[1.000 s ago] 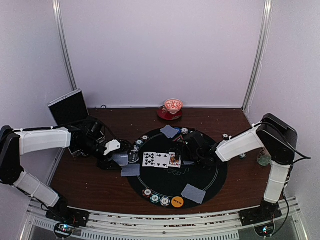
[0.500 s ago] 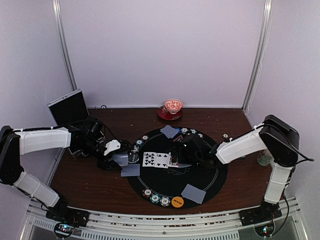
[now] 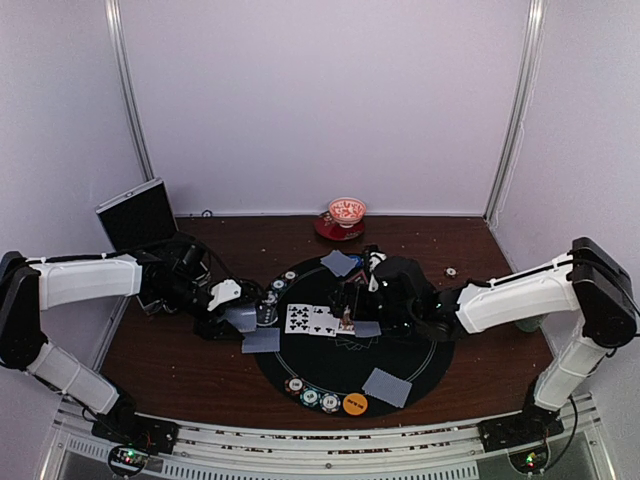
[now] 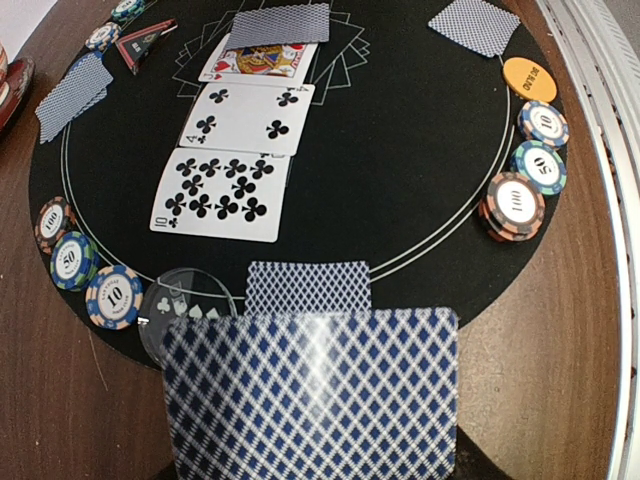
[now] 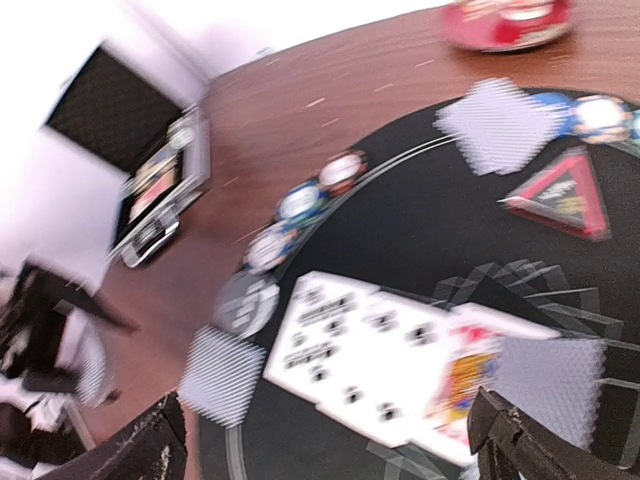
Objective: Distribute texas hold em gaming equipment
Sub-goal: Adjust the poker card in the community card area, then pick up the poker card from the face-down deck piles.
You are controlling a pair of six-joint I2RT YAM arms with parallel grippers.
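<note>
Right, I see L claw (image 3: 234, 318) pinching a blue-backed card (image 4: 310, 395) by left edge of mat (image 3: 400, 360); R claw (image 5: 335, 440) spread wide above face-up cards (image 3: 312, 319) mid-mat.

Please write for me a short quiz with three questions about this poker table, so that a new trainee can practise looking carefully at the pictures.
1. How many cards lie face up on the mat? A) one B) three C) six
2. True or false: the right gripper is gripping a card.
3. Fill in: the big disc at the mat's near edge, beside the chips, is ____ in colour.

Key: 1 B. 2 False; its jaws stand open and empty above the cards. 3 Orange.
</note>
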